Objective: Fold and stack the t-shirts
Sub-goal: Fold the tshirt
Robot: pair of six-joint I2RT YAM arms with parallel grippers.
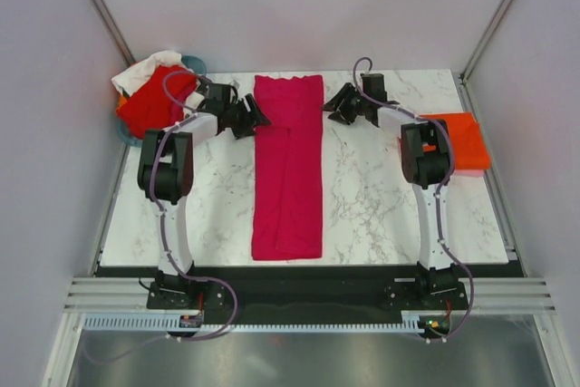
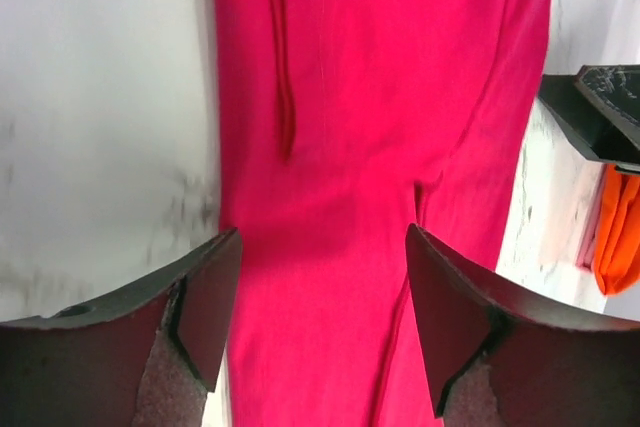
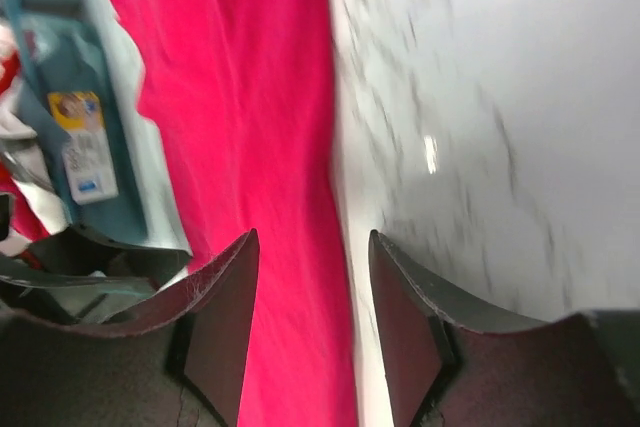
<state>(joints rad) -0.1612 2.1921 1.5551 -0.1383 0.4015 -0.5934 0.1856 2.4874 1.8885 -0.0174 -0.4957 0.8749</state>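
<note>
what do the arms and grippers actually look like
Both the left arm and right arm have white links, bulky black joints and black bases, with a greyish-purple cable looping alongside. The left gripper and right gripper are black, each with two wedge-shaped fingers carrying dark, rough-textured inner pads.

The teal basket (image 1: 197,62) at the far left is almost buried under the red t-shirt (image 1: 149,108) and the white t-shirt (image 1: 148,68); only slivers of its rim show. The right arm (image 1: 424,155) covers the left edge of the orange t-shirt (image 1: 467,142). In the left wrist view the magenta t-shirt (image 2: 380,147) runs past the top and bottom edges. The right wrist view is smeared, and the basket's label (image 3: 80,142) cannot be read.
</note>
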